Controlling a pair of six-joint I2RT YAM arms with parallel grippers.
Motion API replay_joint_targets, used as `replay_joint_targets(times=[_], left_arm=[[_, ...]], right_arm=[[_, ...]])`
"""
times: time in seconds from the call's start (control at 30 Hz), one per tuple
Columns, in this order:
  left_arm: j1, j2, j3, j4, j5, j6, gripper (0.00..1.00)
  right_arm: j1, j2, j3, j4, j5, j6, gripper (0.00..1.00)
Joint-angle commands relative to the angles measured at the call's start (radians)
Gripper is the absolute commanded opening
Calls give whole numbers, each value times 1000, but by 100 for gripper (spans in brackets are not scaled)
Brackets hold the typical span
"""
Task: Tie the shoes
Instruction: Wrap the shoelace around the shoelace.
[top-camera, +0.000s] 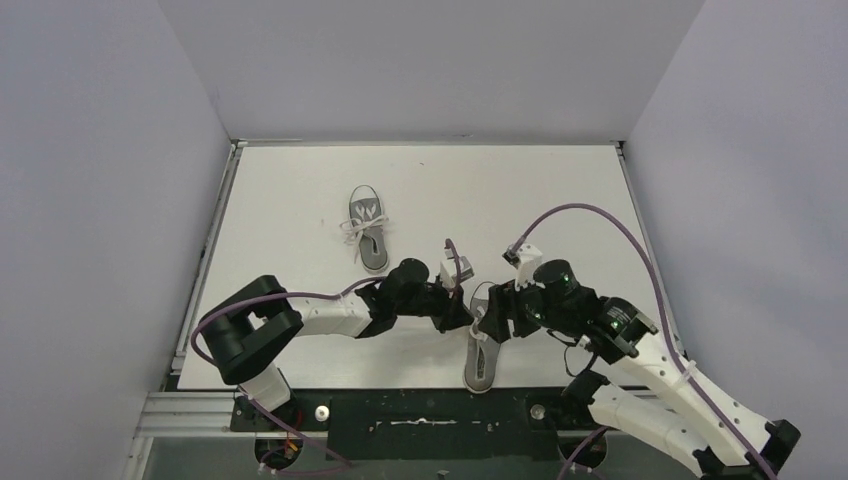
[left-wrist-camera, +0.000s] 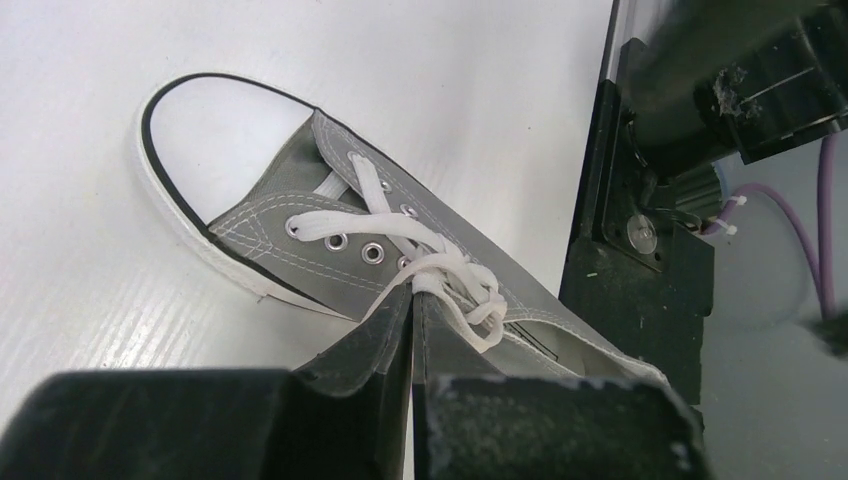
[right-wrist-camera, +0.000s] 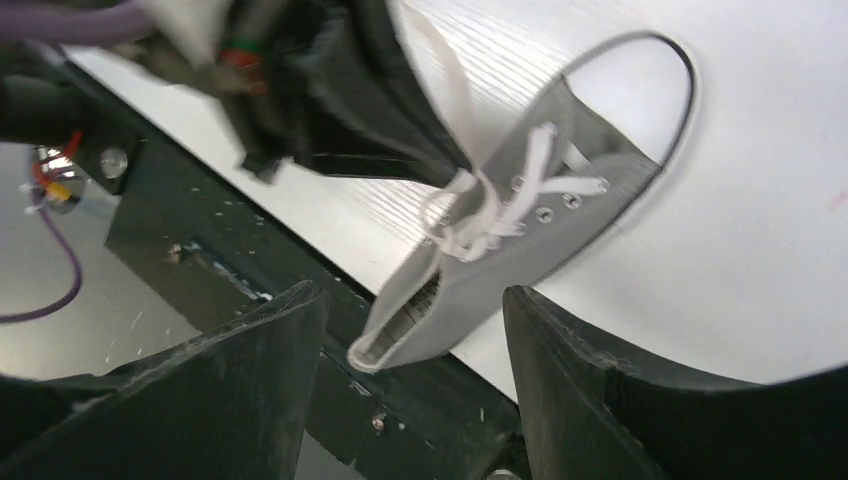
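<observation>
Two grey shoes with white laces lie on the white table. The far shoe (top-camera: 368, 228) lies alone with its laces in a bow. The near shoe (top-camera: 482, 362) (left-wrist-camera: 270, 215) (right-wrist-camera: 560, 235) points away from me, its heel at the table's front edge. My left gripper (top-camera: 470, 320) (left-wrist-camera: 413, 290) (right-wrist-camera: 445, 168) is shut on a lace at the bunched knot (left-wrist-camera: 465, 290) (right-wrist-camera: 468, 228). My right gripper (top-camera: 492, 322) (right-wrist-camera: 412, 335) hangs open just right of it, above the shoe's laces, with nothing between its fingers (right-wrist-camera: 250, 390).
The black front rail (left-wrist-camera: 630, 280) (right-wrist-camera: 300, 290) runs along the table's near edge right under the shoe's heel. White walls close in the table on the left, back and right. A purple cable (top-camera: 590, 215) arcs over the right arm.
</observation>
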Motion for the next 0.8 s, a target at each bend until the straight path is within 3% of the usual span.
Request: replay_joint_targets(times=[0.0,0.13,0.37,0.57,0.77], left_arm=[[28,17,68,-23,92,-72,0],[51,39,84,-30,131,-96,0],[82,82,117,-29,203,-136,0],[82,111,140,-48,242,-124,0],[82,112,131,-55,234,-105,0]], right_arm=[[117,-139,-48,241,-28,-114,64],[283,-139,-72,308,-21,-269,66],[654,227,79,279,164,-646,70],[676,442,78,371,395,-844,63],[667,565,67,437,369,-999,61]])
